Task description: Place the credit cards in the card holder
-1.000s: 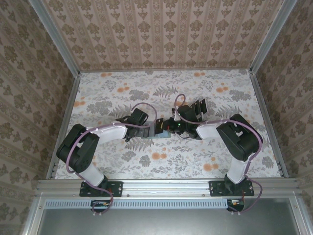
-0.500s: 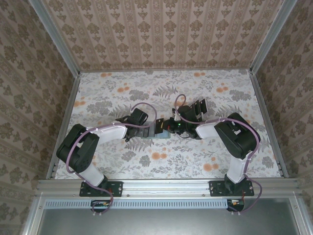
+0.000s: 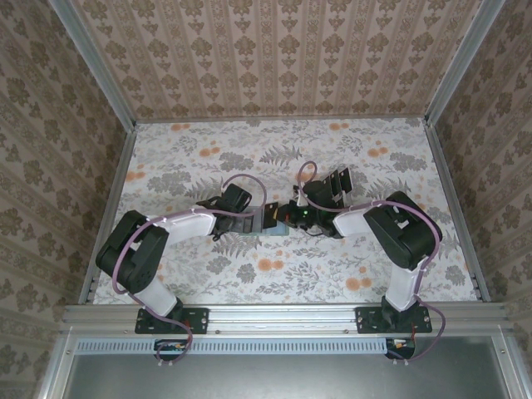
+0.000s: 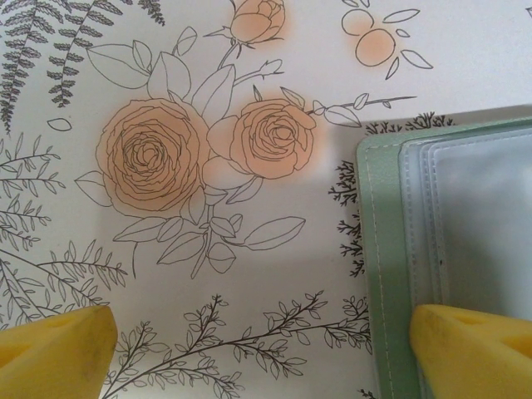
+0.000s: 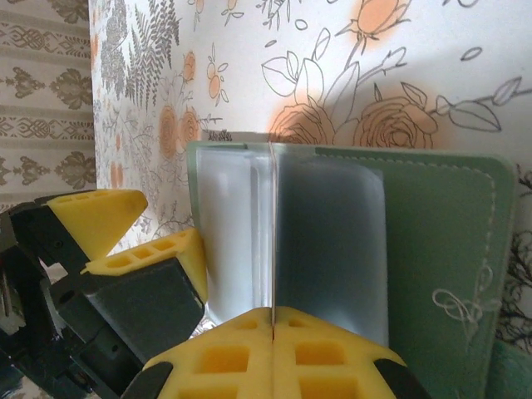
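Note:
The sage-green card holder [image 5: 449, 233] lies open on the flowered table, its clear sleeves [image 5: 233, 224] facing up. It also shows as a green corner [image 4: 382, 249], and as a sliver under both grippers [image 3: 268, 233]. My right gripper [image 5: 273, 320] is shut on a thin sheet seen edge-on, running up the holder's middle. I cannot tell if that sheet is a credit card or a sleeve. My left gripper [image 4: 266, 353] is open, its right finger [image 4: 474, 349] over the holder's edge and nothing between its fingers. From above, the left gripper [image 3: 229, 219] and right gripper [image 3: 288, 218] are a little apart, with part of the holder between them.
Several black upright pieces [image 3: 339, 179], which look like credit cards, stand just behind the right wrist. Patterned walls [image 3: 274, 58] close the table at the back and both sides. Open tabletop [image 3: 208, 150] lies toward the back and near the front edge [image 3: 274, 283].

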Robot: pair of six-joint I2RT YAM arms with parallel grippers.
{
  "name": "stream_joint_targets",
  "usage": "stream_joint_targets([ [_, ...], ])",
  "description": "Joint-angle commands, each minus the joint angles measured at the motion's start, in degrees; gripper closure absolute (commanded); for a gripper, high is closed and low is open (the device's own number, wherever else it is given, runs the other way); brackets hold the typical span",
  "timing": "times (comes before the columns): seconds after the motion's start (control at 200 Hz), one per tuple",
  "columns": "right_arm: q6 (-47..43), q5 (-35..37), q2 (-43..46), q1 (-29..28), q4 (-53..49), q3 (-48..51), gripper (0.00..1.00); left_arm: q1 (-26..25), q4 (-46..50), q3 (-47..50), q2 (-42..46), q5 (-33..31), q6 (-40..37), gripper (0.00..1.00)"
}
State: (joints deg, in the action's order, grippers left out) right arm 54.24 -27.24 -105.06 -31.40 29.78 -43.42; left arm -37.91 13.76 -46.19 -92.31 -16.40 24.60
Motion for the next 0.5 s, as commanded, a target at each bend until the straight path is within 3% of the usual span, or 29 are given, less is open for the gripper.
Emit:
stream_joint_targets([
  [0.0,0.34,0.88,2.32,0.11,0.52,0.62,1.00,-0.24,1.89,0.52,-0.71,-0.48,-0.08,0.00],
  [0.495,1.84,0.14,0.98,-0.33,2.39,0.20,1.00,-0.17,1.43,0.85,-0.71,-0.33,-0.08,0.00],
])
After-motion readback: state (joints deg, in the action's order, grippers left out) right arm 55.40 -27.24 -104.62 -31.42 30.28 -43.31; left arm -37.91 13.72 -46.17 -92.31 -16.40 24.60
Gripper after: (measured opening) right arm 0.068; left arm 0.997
